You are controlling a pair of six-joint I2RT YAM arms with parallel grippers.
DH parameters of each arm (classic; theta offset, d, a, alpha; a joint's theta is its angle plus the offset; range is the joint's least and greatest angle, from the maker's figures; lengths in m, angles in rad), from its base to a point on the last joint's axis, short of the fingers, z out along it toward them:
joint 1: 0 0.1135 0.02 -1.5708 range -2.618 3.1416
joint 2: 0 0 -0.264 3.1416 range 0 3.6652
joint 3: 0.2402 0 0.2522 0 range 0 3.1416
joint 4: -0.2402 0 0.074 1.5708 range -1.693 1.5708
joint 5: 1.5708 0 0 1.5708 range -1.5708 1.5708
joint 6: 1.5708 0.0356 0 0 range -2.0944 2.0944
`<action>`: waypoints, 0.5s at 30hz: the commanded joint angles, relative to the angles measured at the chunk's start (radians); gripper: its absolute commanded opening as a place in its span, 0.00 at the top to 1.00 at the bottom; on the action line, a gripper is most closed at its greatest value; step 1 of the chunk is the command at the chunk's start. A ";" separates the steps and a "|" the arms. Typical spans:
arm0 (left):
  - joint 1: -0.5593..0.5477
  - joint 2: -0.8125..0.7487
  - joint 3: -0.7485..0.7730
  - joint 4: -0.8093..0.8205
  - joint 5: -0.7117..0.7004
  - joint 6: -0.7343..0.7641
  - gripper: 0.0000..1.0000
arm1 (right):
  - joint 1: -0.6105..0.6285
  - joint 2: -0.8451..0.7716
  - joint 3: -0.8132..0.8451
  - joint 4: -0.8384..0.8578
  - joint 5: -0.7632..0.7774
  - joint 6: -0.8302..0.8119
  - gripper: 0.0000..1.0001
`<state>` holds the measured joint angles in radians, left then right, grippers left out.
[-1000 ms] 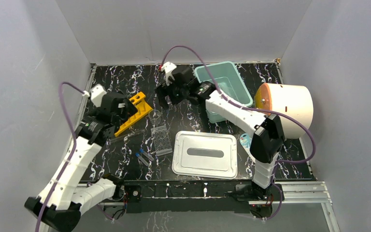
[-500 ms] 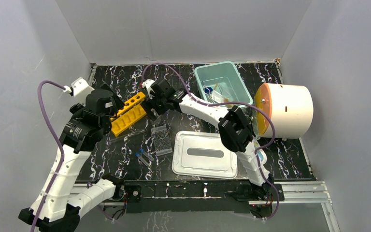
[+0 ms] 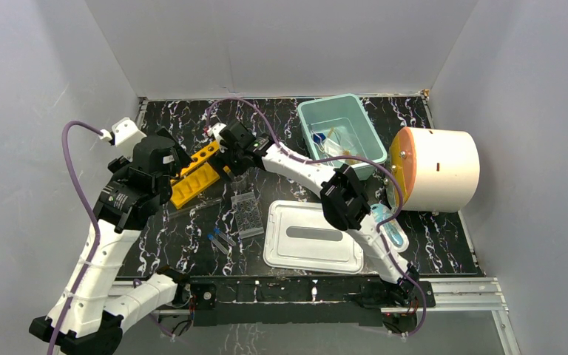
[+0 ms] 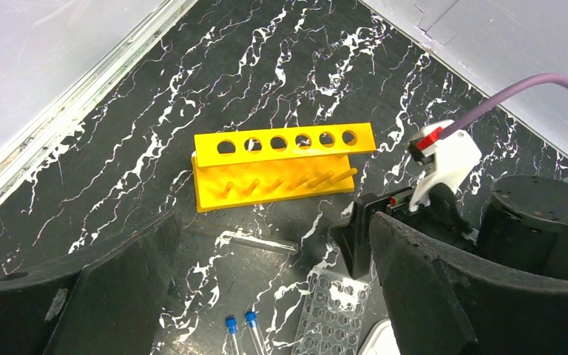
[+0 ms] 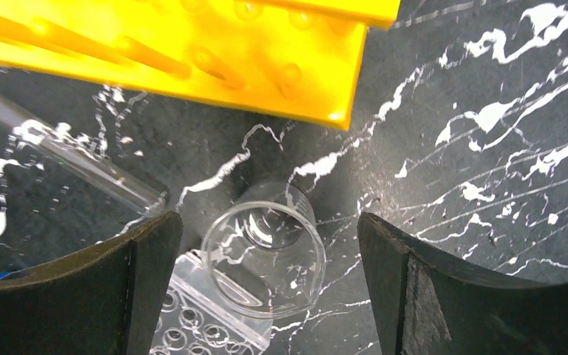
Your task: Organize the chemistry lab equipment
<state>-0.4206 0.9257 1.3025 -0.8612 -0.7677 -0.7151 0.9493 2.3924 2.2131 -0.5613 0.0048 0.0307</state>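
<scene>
The yellow holed rack (image 3: 196, 171) lies on the black marbled table, and also shows in the left wrist view (image 4: 281, 166) and the right wrist view (image 5: 192, 52). A clear beaker (image 5: 264, 248) stands just in front of it, just clear of the corner of the clear well plate (image 3: 247, 214). My right gripper (image 5: 266, 288) is open, one finger on each side of the beaker and apart from it. My left gripper (image 4: 274, 296) is open and empty, above and left of the rack. Two blue-capped tubes (image 4: 240, 333) and a bare clear tube (image 4: 244, 238) lie in front of the rack.
A teal bin (image 3: 307, 126) at the back right holds amber tubing and small items. A white lid (image 3: 314, 235) lies in front of the middle. A cream drum with an orange face (image 3: 436, 168) stands at the right. Grey walls enclose the table.
My right arm has come down to the beaker by the rack. My left gripper has pulled back left, off the rack.
</scene>
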 commanded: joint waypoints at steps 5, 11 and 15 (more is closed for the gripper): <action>0.005 -0.007 0.003 0.002 -0.009 -0.022 0.02 | 0.003 0.032 0.047 -0.058 0.019 -0.029 0.18; 0.005 -0.002 -0.005 0.006 0.015 -0.032 0.02 | 0.006 0.019 0.039 -0.060 0.043 -0.029 0.35; 0.005 0.002 -0.005 0.011 0.030 -0.033 0.02 | 0.008 -0.011 0.038 -0.060 0.104 -0.029 0.39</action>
<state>-0.4206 0.9268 1.3018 -0.8608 -0.7395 -0.7376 0.9516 2.4374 2.2234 -0.6300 0.0399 0.0147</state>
